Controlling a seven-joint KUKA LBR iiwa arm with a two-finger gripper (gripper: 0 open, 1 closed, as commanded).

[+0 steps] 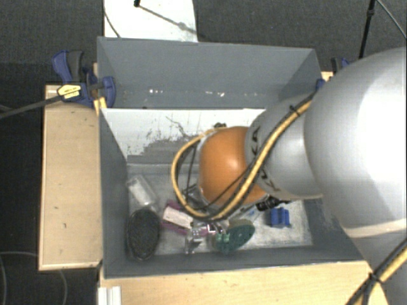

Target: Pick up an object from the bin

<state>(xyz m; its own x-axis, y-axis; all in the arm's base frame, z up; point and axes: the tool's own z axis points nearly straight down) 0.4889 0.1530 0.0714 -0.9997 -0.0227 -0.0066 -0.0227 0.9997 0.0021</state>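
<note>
My gripper (200, 233) is low in the front middle of the bin, under the orange wrist cover. Just left of it lies a small pink and white piece (175, 216), touching or nearly touching it. A dark green rounded thing (236, 236) rests right beside the gripper on its right. Whether anything is held cannot be made out.
A black oval brush-like thing (142, 232) lies in the front left corner, with a clear plastic piece (141, 191) behind it. A blue block (277, 216) sits at the right. The arm and its cables cover the middle and right of the bin.
</note>
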